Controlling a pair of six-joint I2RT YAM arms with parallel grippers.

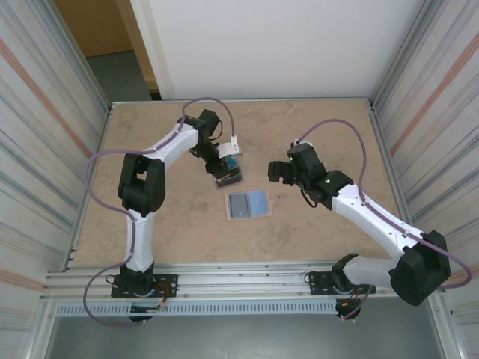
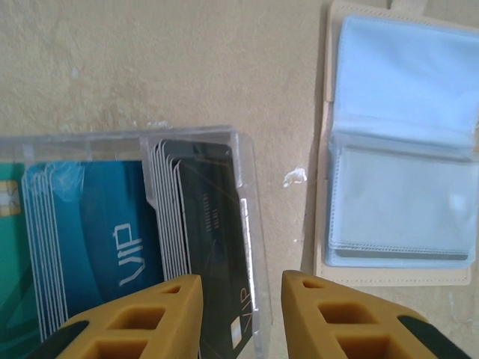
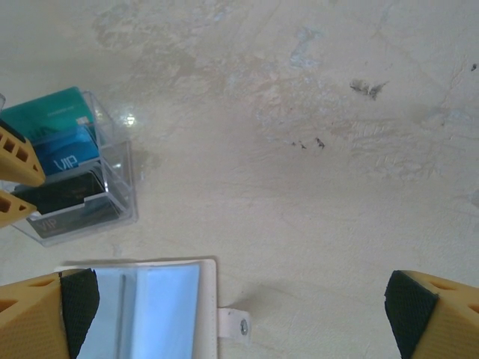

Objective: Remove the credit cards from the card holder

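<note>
**Desk:** Entry, please. What lies on the table (image 1: 150, 224), counted?

**Me:** One card holder (image 1: 248, 203), a small flat tan wallet. It lies open near the middle, showing two pale blue inner leaves. In the left wrist view the holder (image 2: 404, 149) is face up, with one small tan tab (image 2: 408, 6) at its far edge. There is also one clear case (image 1: 228, 176), a rectangular box of transparent plastic, just beyond the holder and not touching it.

**Desk:** And the credit cards?

**Me:** The thin plastic credit cards (image 2: 97, 224) stand in the clear case (image 2: 247, 187) in three colour groups: one teal, one blue marked VIP, one dark. Each group shows several fanned edges, too tightly packed for me to count. From the right wrist I see the same three groups (image 3: 67, 149) behind the case wall (image 3: 123, 172).

**Desk:** Pincers?

**Me:** Two. The left gripper (image 2: 241, 278) is over the case, its jaws narrowly parted. The gap lines up with the edge of the dark stack and the case's right wall. I cannot tell whether either pad touches. From above, the left gripper (image 1: 227, 170) points down at the case.

**Desk:** Right side?

**Me:** The right gripper (image 3: 243, 299) is spread wide and holds nothing. It hangs high, behind and to the right of the holder, clear of the tab (image 3: 236, 323). From above, the right gripper (image 1: 278, 172) sits just right of the case.
</note>
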